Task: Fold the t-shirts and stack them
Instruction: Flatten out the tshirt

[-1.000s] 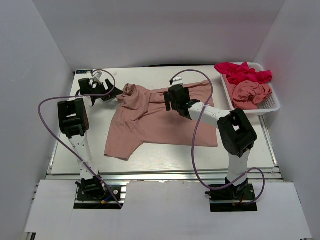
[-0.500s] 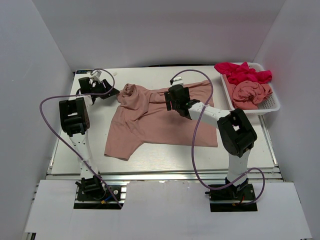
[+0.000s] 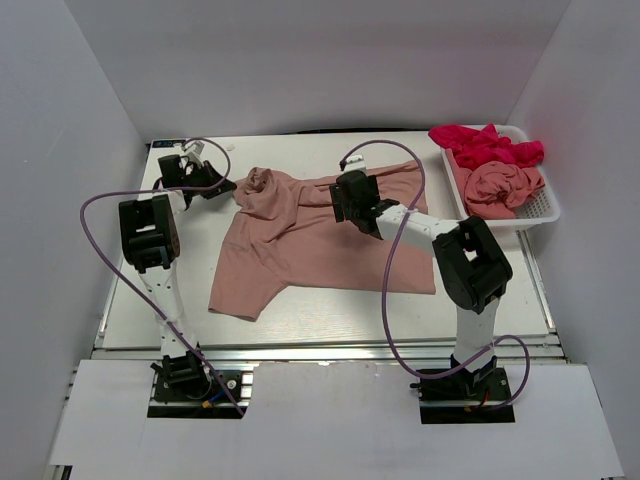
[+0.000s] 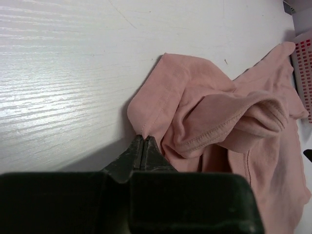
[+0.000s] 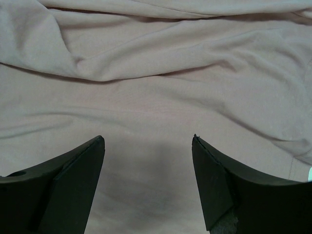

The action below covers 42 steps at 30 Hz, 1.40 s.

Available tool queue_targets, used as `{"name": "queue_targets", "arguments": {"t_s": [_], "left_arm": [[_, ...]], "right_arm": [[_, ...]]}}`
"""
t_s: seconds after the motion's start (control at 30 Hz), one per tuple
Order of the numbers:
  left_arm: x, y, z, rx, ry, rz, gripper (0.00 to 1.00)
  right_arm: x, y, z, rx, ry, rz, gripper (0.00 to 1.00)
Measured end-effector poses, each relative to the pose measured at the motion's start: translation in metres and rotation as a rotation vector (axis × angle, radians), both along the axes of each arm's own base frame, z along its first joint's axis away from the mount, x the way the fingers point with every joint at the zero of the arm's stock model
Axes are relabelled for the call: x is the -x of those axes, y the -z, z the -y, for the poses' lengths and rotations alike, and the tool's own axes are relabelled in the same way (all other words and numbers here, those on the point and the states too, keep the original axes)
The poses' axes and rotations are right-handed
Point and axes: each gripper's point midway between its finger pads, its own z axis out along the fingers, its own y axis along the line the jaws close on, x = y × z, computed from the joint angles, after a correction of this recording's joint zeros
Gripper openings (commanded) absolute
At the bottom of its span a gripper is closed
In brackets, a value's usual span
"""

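A salmon-pink t-shirt [image 3: 300,240] lies spread and rumpled on the white table, its left sleeve bunched at the upper left. My left gripper [image 3: 222,186] sits at that sleeve. In the left wrist view its jaws [image 4: 144,137] are shut, pinching the sleeve's hem corner [image 4: 146,114]. My right gripper [image 3: 343,205] hovers over the shirt's upper middle. In the right wrist view it [image 5: 148,139] stands open, with smooth pink cloth [image 5: 146,87] below and nothing between the fingers. A magenta-red t-shirt [image 3: 485,145] and another salmon one [image 3: 500,185] lie crumpled in the basket.
The white mesh basket [image 3: 548,212] stands at the back right corner of the table [image 3: 160,290]. White walls enclose the table on three sides. Purple cables loop off both arms.
The left jaws have closed from wide open onto the sleeve's edge. The right gripper has shifted a little over the shirt and stays open.
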Motion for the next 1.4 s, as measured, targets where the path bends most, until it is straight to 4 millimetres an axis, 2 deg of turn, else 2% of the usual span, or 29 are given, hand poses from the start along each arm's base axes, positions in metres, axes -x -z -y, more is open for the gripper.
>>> {"name": "queue_targets", "arguments": {"t_s": [0.17, 0.33, 0.43, 0.53, 0.63, 0.77, 0.87, 0.93, 0.97, 1.03, 1.07, 1.1, 1.17, 1.27, 1.33, 1.4], "left_arm": [[-0.004, 0.008, -0.005, -0.038, -0.008, -0.011, 0.0], [-0.028, 0.002, -0.024, -0.124, -0.052, 0.025, 0.0], [-0.044, -0.012, -0.044, -0.164, -0.103, 0.061, 0.0], [-0.063, -0.033, -0.071, -0.215, -0.167, 0.116, 0.0], [-0.089, -0.061, -0.1, -0.284, -0.225, 0.192, 0.0], [-0.12, -0.095, -0.127, -0.345, -0.294, 0.3, 0.0], [-0.135, -0.1, -0.134, -0.382, -0.336, 0.346, 0.0], [-0.143, -0.095, -0.133, -0.413, -0.353, 0.361, 0.0], [-0.145, -0.089, -0.129, -0.429, -0.355, 0.36, 0.02], [-0.149, -0.077, -0.117, -0.452, -0.349, 0.352, 0.26], [-0.151, -0.073, -0.109, -0.46, -0.34, 0.353, 0.59], [-0.151, -0.069, -0.101, -0.462, -0.328, 0.35, 0.77], [-0.151, -0.064, -0.086, -0.456, -0.308, 0.342, 0.98], [-0.14, -0.054, -0.066, -0.454, -0.269, 0.299, 0.98], [-0.116, -0.044, -0.061, -0.462, -0.239, 0.235, 0.98], [-0.078, -0.039, -0.06, -0.467, -0.213, 0.16, 0.98]], "right_arm": [[0.0, 0.001, 0.0, 0.003, -0.002, -0.001, 0.76], [0.0, 0.001, 0.0, 0.002, -0.002, -0.001, 0.75], [0.0, 0.002, 0.0, 0.003, -0.002, -0.003, 0.74], [0.001, 0.004, -0.001, 0.001, -0.007, -0.008, 0.73], [0.001, 0.005, -0.002, -0.001, -0.012, -0.011, 0.73], [0.002, 0.005, -0.004, -0.004, -0.018, -0.014, 0.72], [0.003, 0.008, -0.006, -0.001, -0.022, -0.019, 0.72], [0.004, 0.01, -0.006, 0.003, -0.023, -0.021, 0.76], [0.005, 0.01, -0.007, 0.007, -0.02, -0.02, 0.78], [0.005, 0.012, -0.005, 0.017, -0.008, -0.017, 0.85], [0.004, 0.012, -0.003, 0.022, 0.003, -0.014, 0.86], [0.004, 0.013, -0.001, 0.032, 0.01, -0.012, 0.87], [0.003, 0.018, 0.003, 0.052, 0.029, -0.012, 0.88], [0.001, 0.035, 0.01, 0.077, 0.067, -0.035, 0.88], [0.001, 0.05, 0.018, 0.092, 0.1, -0.074, 0.88], [-0.004, 0.055, 0.028, 0.075, 0.147, -0.093, 0.88]]}}
